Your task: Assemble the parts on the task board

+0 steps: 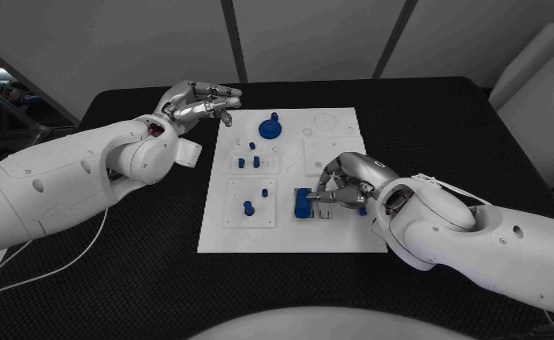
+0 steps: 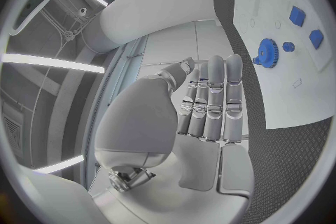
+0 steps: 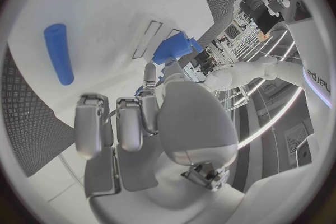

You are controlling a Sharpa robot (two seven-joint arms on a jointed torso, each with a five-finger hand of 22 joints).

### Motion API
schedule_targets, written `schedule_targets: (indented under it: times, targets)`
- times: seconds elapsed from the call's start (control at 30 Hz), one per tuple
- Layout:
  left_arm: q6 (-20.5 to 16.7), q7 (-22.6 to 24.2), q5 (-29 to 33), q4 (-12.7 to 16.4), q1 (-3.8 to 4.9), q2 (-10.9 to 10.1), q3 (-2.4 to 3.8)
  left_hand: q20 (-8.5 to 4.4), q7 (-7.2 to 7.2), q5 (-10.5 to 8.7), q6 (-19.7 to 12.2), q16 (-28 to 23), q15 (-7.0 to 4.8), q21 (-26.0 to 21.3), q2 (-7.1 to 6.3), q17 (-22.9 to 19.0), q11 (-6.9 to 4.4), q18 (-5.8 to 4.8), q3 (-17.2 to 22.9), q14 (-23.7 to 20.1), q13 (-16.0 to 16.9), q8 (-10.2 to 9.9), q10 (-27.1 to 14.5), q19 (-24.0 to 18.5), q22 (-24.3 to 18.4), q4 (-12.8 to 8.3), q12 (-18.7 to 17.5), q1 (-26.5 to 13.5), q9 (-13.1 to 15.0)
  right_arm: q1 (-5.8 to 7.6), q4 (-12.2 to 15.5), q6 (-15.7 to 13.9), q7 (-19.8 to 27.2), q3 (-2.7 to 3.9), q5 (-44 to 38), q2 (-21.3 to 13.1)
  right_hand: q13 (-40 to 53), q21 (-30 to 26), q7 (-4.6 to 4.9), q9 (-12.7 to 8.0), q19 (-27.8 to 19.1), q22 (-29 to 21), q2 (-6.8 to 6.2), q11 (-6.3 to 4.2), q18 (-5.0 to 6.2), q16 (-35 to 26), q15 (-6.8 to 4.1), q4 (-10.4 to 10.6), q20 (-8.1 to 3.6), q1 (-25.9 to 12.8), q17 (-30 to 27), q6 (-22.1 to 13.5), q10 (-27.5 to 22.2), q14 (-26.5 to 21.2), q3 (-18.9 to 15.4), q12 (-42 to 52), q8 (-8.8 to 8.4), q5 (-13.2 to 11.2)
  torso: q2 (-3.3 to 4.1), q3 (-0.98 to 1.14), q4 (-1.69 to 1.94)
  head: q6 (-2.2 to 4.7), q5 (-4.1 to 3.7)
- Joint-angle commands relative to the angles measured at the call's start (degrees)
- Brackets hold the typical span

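The white task board (image 1: 289,232) lies mid-table. A blue gear (image 1: 270,128) stands near its far edge, with small blue pegs (image 1: 248,162) below it and two more (image 1: 248,209) nearer me. My right hand (image 1: 347,182) rests low over the board's right side. Its thumb and fingertips touch a blue block (image 1: 303,202) that stands on the board. In the right wrist view the block (image 3: 173,47) sits at the fingertips of that hand (image 3: 161,117), and a blue cylinder (image 3: 59,53) lies loose on the board. My left hand (image 1: 198,104) hovers off the board's far left corner, holding nothing.
The left wrist view has the left hand (image 2: 203,112) with fingers side by side, the gear (image 2: 267,50) and small blue pieces (image 2: 297,15) on the board (image 2: 294,84) beyond. Black table (image 1: 439,116) surrounds the board. A cable (image 1: 70,264) trails at the near left.
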Motion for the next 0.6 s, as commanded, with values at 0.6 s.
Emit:
schedule_targets:
  times: [0.6]
  targets:
    - [0.5,0.0,0.2,0.0,0.05,-0.2,0.03,0.32,0.25,0.25,0.1,-0.2,0.21,-0.4,0.04,-0.1,0.16,0.37,0.1,0.1,0.0,-0.3,-0.4,-0.2,-0.1,0.2,0.3,-0.3,0.0,-0.03,4.3,3.4,10.0,-0.07,6.2,-3.1,2.4,0.4,-0.04,0.1,2.4,8.4,-1.03,0.14,-0.56,0.3,-0.18,1.2,-0.18,-2.2,8.8,0.4,0.5,4.7,-1.2,0.3,0.3,1.2,-0.03,0.01,-0.06,0.19,-0.03]
